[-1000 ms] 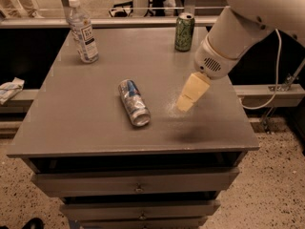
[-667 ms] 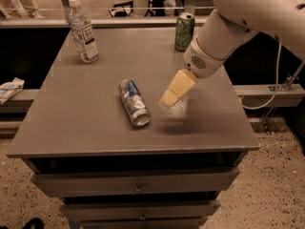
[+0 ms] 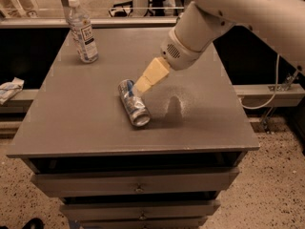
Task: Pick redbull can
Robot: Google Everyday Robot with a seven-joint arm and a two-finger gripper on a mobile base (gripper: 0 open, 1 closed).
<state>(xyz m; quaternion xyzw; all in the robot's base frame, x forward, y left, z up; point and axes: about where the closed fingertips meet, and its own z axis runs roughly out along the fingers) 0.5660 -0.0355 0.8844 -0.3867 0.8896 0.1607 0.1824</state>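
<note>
The redbull can (image 3: pixel 133 102) lies on its side at centre frame on the counter (image 3: pixel 71 118). The gripper (image 3: pixel 142 84) hangs just above its far end; I cannot tell whether the jaws are apart. They should straddle the can's width squarely, or it may roll.

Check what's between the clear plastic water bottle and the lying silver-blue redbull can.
Bare grey tabletop only, per camera view, between the clear plastic water bottle and the silver-blue redbull can. The cream end effector is at the can's far end.
</note>
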